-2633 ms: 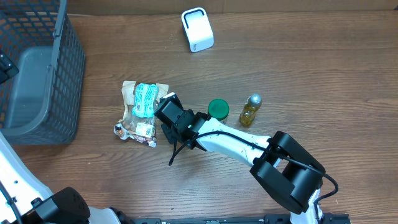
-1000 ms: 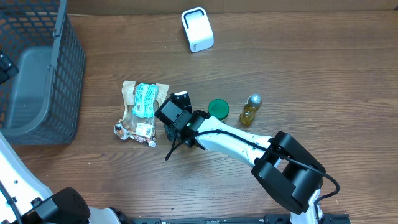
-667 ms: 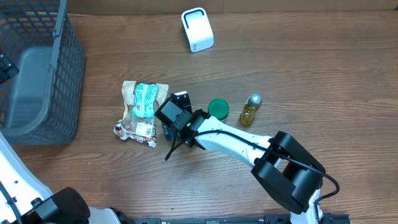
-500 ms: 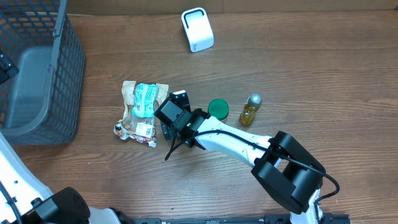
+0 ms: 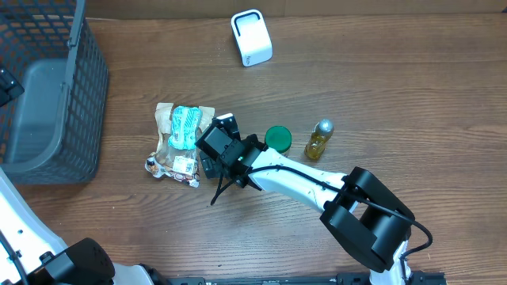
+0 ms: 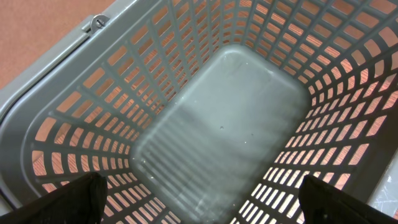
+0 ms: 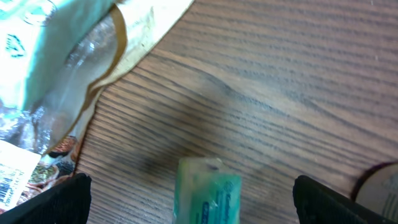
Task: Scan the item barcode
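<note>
White barcode label (image 7: pixel 12 179) on crumpled snack bag (image 7: pixel 59 68), print unreadable

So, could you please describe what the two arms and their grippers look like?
The right arm has white rounded links, bulky black joints and a thin black cable along it. The left arm looks alike, white with a black joint. Both the right gripper and left gripper are black. I see no markings.

The desk (image 5: pixel 412 87) is marked by brown wood grain, and the basket (image 5: pixel 87 71) is patterned in grey lattice. The bag (image 5: pixel 184 131) is printed tan and teal; the lid (image 5: pixel 278 139) is coloured green.
</note>
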Controlling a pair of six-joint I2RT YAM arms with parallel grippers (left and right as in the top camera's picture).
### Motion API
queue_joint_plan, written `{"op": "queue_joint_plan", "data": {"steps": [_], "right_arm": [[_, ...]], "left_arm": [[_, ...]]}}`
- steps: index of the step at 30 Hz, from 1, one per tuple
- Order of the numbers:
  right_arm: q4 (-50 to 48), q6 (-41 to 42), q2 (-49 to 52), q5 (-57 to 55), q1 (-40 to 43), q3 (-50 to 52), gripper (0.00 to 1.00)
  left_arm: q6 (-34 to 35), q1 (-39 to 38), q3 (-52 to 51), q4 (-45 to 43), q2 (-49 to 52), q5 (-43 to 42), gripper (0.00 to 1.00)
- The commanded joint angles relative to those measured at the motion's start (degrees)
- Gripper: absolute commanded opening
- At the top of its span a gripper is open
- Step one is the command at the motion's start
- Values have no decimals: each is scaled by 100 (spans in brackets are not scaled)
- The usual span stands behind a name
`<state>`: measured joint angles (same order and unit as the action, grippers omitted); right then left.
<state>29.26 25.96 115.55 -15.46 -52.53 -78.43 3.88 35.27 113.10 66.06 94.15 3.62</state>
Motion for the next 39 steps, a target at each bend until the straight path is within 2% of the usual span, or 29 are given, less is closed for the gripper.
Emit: {"op": "queue_joint_plan", "data": {"steps": [1,10,27,35,39], "right_arm": [[-116,-227,-214,-81,15,-168,100],[-302,-590,-219,-81,17,-380,100],[1281,-822,-229,-70,87,-1956,100],[1829,-826,-229,1248,590,-2103,100],[1917,-824,-229,1523,800,-2103,100]], "left_arm": [[-111,-4,101,-4,46,-48,100],[-109,-4,101,-4,46,-48,100],[-111,-4,101,-2,46,-50,99],[-111,-4,101,-4,46,-50,99],[-111,-4,101,-4,46,-50,100]]}}
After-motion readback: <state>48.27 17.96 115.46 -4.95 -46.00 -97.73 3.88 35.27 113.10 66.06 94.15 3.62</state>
